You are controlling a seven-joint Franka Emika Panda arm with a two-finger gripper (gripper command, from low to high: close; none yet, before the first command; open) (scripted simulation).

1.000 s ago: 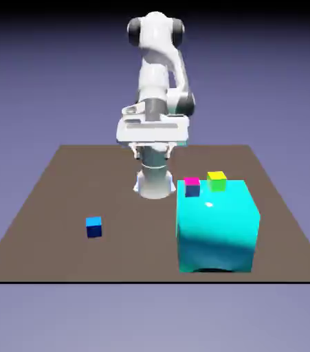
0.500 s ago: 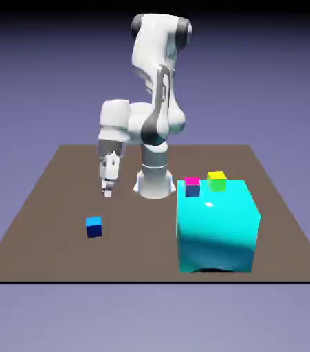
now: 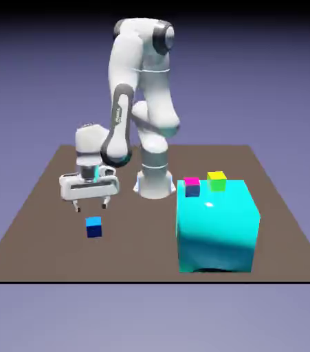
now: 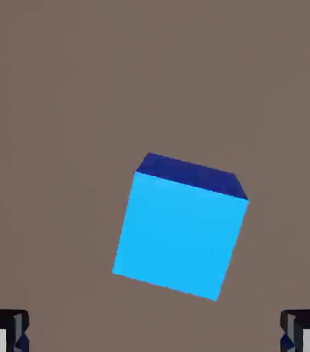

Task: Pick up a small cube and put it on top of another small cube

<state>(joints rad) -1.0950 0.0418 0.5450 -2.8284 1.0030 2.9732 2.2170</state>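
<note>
Rendered frames, flat even light, no blur or lens distortion in either view. Exterior view: backdrop grades from near-black at top to lighter violet lower down. Big cyan block carries a small white specular spot on top, and its front face shades darker toward the bottom. Arm is bright white with soft grey shading. Table is uniform brown, no distinct cast shadows. Hand view: sharp, evenly lit; small cube has a bright top face and a dark side.
</note>
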